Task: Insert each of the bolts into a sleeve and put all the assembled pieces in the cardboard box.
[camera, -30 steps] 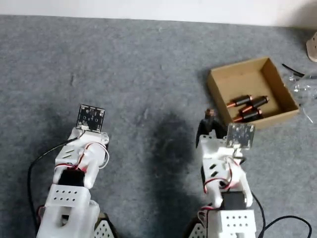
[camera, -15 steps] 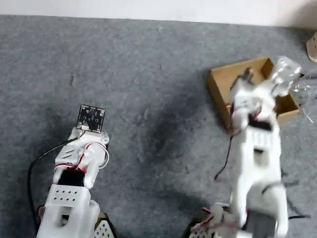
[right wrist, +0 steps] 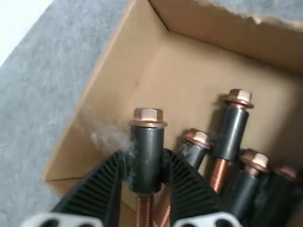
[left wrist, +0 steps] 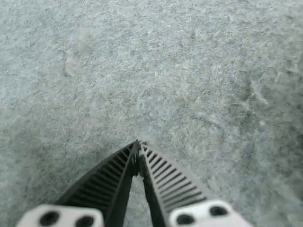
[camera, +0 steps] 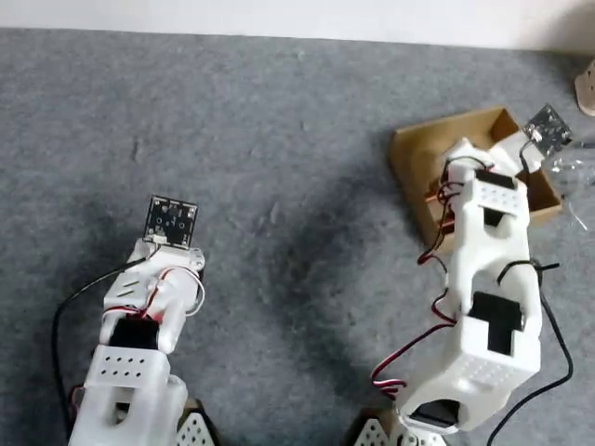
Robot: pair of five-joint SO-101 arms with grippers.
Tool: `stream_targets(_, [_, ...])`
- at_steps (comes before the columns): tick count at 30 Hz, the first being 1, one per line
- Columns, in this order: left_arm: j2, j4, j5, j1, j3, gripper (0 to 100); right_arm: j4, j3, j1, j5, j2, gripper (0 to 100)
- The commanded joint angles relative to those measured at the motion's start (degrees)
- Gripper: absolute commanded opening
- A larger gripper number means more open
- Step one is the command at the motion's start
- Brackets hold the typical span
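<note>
The right arm [camera: 483, 279] has been swung out over the cardboard box [right wrist: 156, 71]. A sleeved bolt [right wrist: 147, 142] is clamped by its sleeve in the right gripper [right wrist: 147, 161], above bare box floor and just beside the other assembled pieces [right wrist: 230, 125]. The left gripper [left wrist: 138, 147] is held closed and empty over grey carpet [left wrist: 142, 56].

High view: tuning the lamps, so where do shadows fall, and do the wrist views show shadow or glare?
High view: a broad soft shadow on the carpet between the arms, another beside the left arm. Left wrist view: the carpet darkens around the left gripper's fingers. Right wrist view: a pale hazy patch beside the held sleeve; mild sheen on the bolt heads.
</note>
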Motion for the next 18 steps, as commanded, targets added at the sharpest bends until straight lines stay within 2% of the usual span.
stream_targets(1, [-0.22,-0.88,-0.35,-0.13,-2.51,1,0.13,-3.47,-1.63,-0.7,-0.92,1.2])
stream_targets(3, [-0.22,-1.85,-0.35,-0.13,-1.89,1,0.13,-3.38,-1.89,-0.62,-0.92,4.2])
stream_targets(10, [-0.22,-3.52,-0.35,-0.13,-1.1,1,0.13,-3.21,-2.42,-0.44,-1.01,26.9])
stream_targets(18, [-0.22,-3.52,-0.35,-0.13,-1.1,1,2.42,-1.89,-2.42,-0.35,-5.23,28.2])
